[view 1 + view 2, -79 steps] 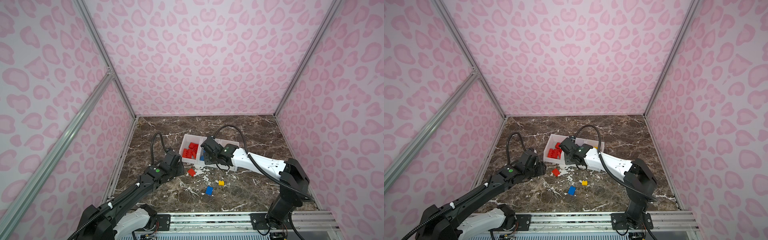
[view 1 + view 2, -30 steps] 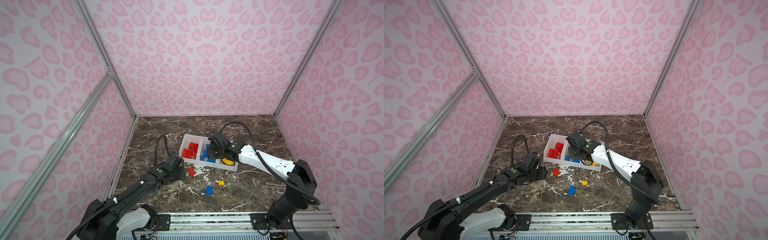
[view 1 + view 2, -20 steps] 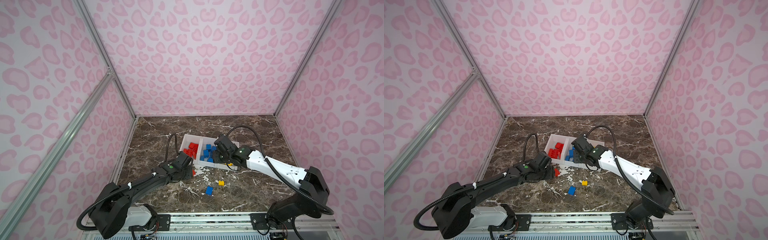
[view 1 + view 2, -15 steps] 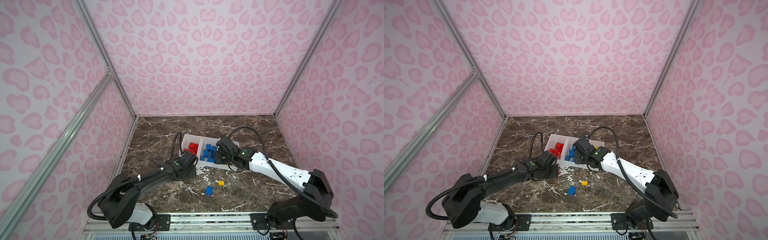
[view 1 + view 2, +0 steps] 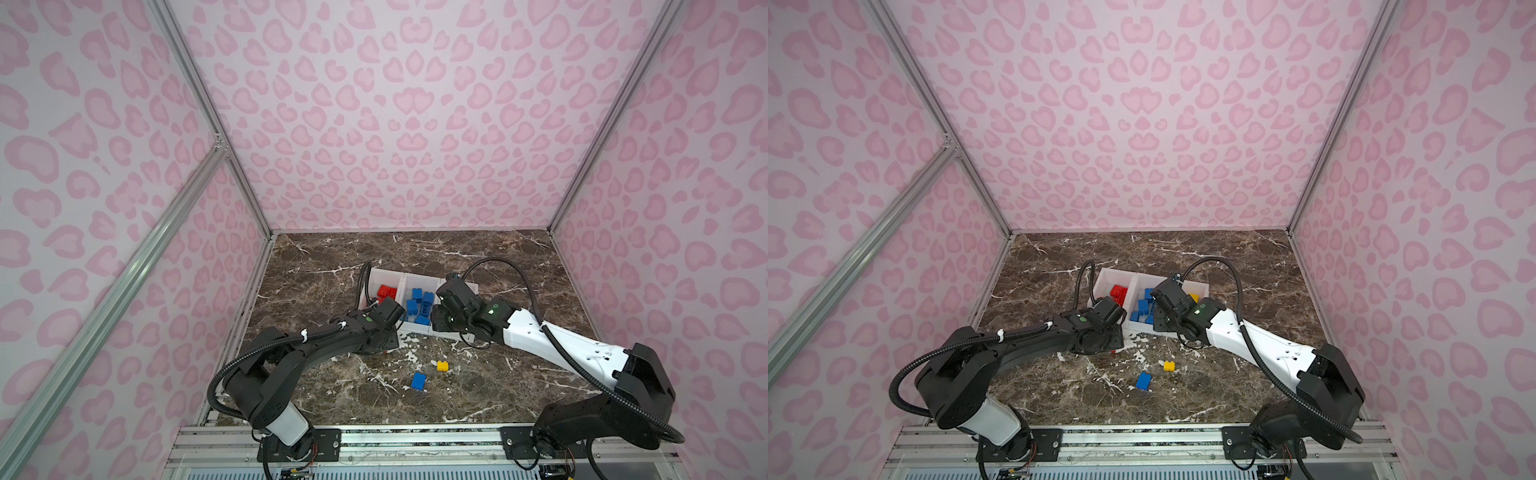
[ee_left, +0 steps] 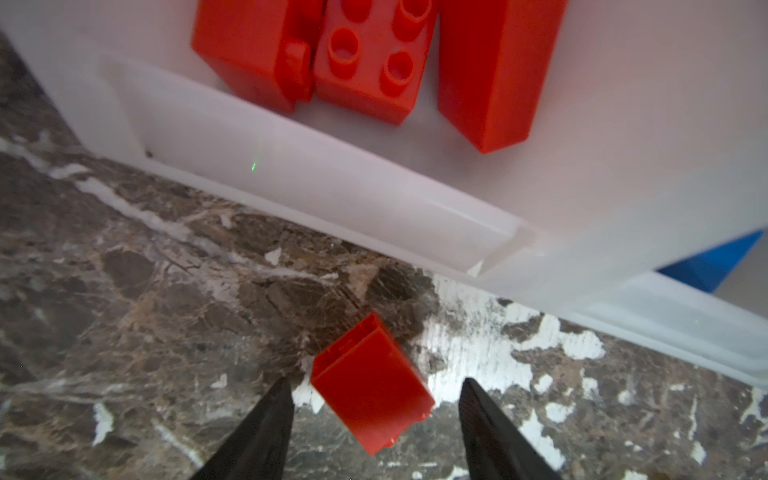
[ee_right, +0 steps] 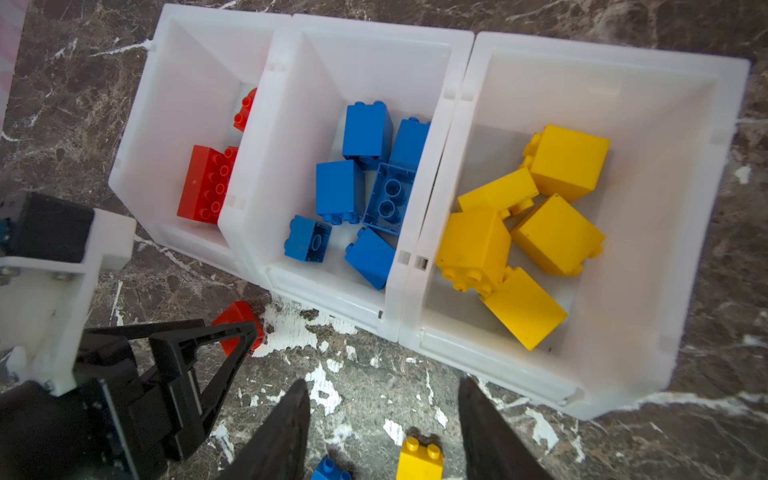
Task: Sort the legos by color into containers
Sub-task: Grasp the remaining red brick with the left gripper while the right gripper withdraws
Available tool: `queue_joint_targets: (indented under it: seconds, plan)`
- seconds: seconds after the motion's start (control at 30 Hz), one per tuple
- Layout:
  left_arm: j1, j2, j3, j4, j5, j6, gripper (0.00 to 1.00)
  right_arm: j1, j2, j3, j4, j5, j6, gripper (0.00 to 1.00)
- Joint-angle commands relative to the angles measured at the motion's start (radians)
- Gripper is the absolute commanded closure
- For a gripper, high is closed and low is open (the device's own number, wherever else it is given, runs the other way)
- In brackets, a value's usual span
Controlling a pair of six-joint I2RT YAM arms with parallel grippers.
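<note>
Reaches low along the worktop (image 5: 457, 257), left jaws parted astride a tipped red brick (image 6: 370, 395); holds right jaws half-open, empty.

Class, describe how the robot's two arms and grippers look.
The left arm is mostly black; the right arm has a white forearm between black joints. Each carries a ribbed black cable and a green light. The left gripper and right gripper have black, pointed fingers.
</note>
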Motion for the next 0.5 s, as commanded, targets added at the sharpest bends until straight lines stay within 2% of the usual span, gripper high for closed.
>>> queue_joint_targets:
  seconds: [0.0, 0.23, 0.47]
  plan:
    - [-0.001, 0.014, 0.015, 0.004, -0.022, -0.017, 0.34, 0.001, -0.004, -0.006, 0.01, 0.01, 0.005, 0.42]
    - [0.0, 0.021, 0.004, 0.006, -0.026, -0.014, 0.34, -0.003, -0.005, -0.011, 0.01, 0.008, 0.005, 0.42]
    - [-0.001, 0.028, -0.005, 0.022, -0.018, -0.009, 0.39, -0.004, -0.001, -0.014, 0.013, 0.003, 0.006, 0.42]
